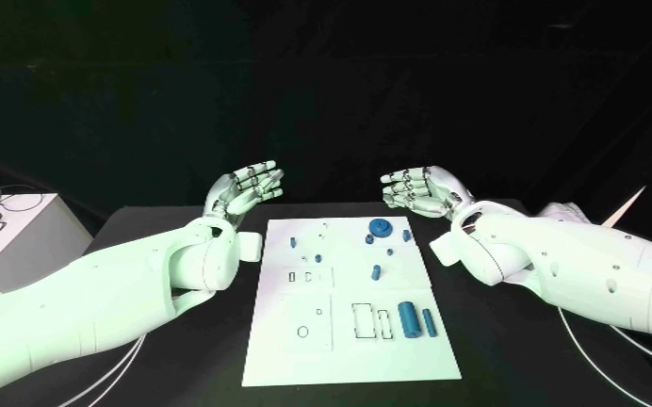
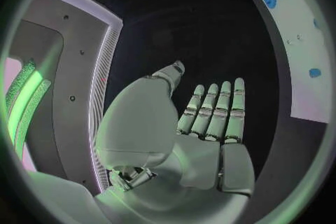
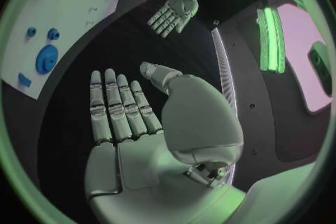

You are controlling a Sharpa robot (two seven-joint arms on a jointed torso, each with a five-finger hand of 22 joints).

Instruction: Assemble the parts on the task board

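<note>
At the left of the head view, the left hand (image 1: 242,188) is held raised beyond the far left corner of the task board (image 1: 347,365), palm turned inward, fingers spread and nothing grasped; the same released state is seen in the left wrist view (image 2: 203,123). In the middle, the white board is laid flat on the black table (image 1: 163,369). The blue parts are scattered over it: a round knob-like part (image 1: 379,228) near the far edge, several small pieces (image 1: 379,271) toward the centre, and a thick cylinder (image 1: 408,319) with a thinner peg (image 1: 427,322) just beside it near the board's right edge. Outlined slots (image 1: 366,320) are marked next to these. At the right, the right hand (image 1: 424,190) is likewise raised past the far right corner, fingers apart, holding nothing, as confirmed in the right wrist view (image 3: 129,117).

No part is yet held, so the work is judged to be at its start. For the next move, one hand would need to be lowered over a chosen part and its fingers closed round it before it is carried to its matching seat.
</note>
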